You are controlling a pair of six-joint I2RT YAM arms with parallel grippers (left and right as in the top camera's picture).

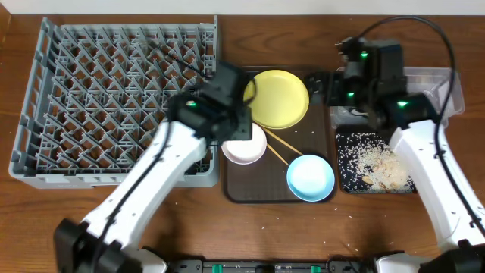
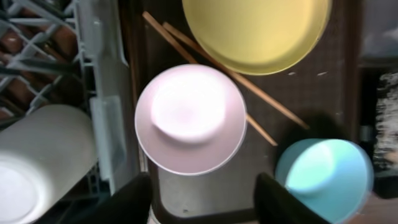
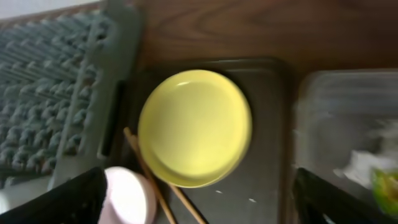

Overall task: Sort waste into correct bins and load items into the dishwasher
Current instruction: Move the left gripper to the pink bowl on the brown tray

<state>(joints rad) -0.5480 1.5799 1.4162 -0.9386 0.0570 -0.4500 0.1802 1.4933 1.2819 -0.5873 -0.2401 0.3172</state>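
On the brown tray (image 1: 250,186) lie a yellow plate (image 1: 279,98), a white bowl (image 1: 246,148), a light blue bowl (image 1: 311,177) and wooden chopsticks (image 1: 279,144). My left gripper (image 2: 204,180) is half open well above the white bowl (image 2: 189,118), nothing between its fingers. A white cup (image 2: 43,158) lies in the grey dish rack (image 1: 114,91) beside it. My right gripper (image 3: 196,174) hangs wide open to the right of the yellow plate (image 3: 194,127) and holds nothing. In the clear tub (image 3: 348,124) are a white napkin (image 3: 364,162) and a yellow-green wrapper (image 3: 387,183).
A black tray (image 1: 345,163) right of the brown tray holds rice and beige scraps (image 1: 379,163). The clear tub (image 1: 439,80) sits behind it, partly under my right arm. A few rice grains lie on the wooden table near the front edge.
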